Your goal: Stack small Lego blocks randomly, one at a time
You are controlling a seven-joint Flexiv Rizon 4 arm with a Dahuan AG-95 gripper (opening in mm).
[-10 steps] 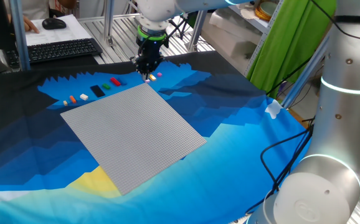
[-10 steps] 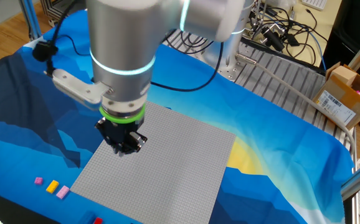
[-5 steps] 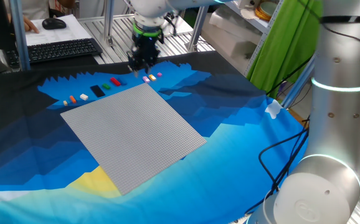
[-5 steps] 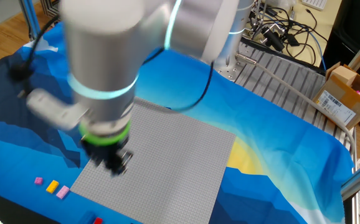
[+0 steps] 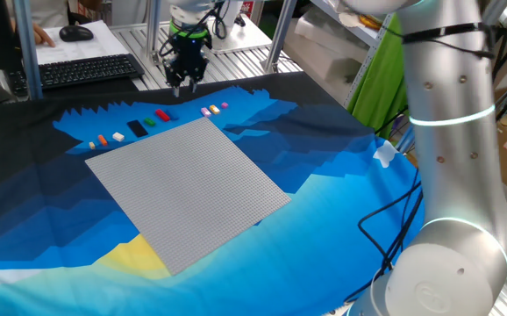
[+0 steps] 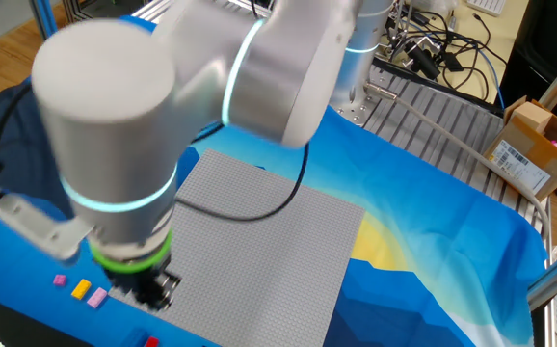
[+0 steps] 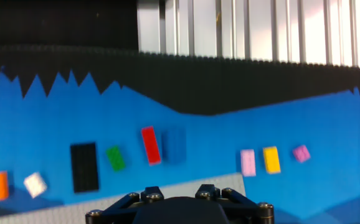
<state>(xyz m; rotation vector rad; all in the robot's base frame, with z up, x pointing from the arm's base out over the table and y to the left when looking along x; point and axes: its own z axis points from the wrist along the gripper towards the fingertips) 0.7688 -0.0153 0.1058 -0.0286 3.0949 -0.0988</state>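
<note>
The small Lego blocks lie in a row on the blue cloth beyond the far edge of the grey baseplate (image 5: 188, 189). The hand view shows orange (image 7: 2, 185), white (image 7: 35, 183), green (image 7: 114, 157), red (image 7: 150, 145), blue (image 7: 174, 145), pink (image 7: 248, 162), yellow (image 7: 271, 159) and magenta (image 7: 301, 153) blocks. A flat black piece (image 7: 84, 167) lies among them. My gripper (image 5: 186, 83) hangs above the baseplate's far edge, in front of the red block (image 5: 163, 114), holding nothing that I can see. Only its knuckles (image 7: 180, 208) show in the hand view, and the fingertips are hidden.
A keyboard (image 5: 87, 70) and mouse (image 5: 75, 33) sit on a desk beyond the cloth's far edge. Metal frame posts (image 5: 153, 35) stand behind the gripper. In the other fixed view the arm (image 6: 153, 145) covers much of the baseplate's (image 6: 278, 241) left side. A cardboard box (image 6: 534, 145) is at the right.
The gripper has moved from over the baseplate to the left and farther back, and now hangs over the baseplate's far edge, in front of the red block.
</note>
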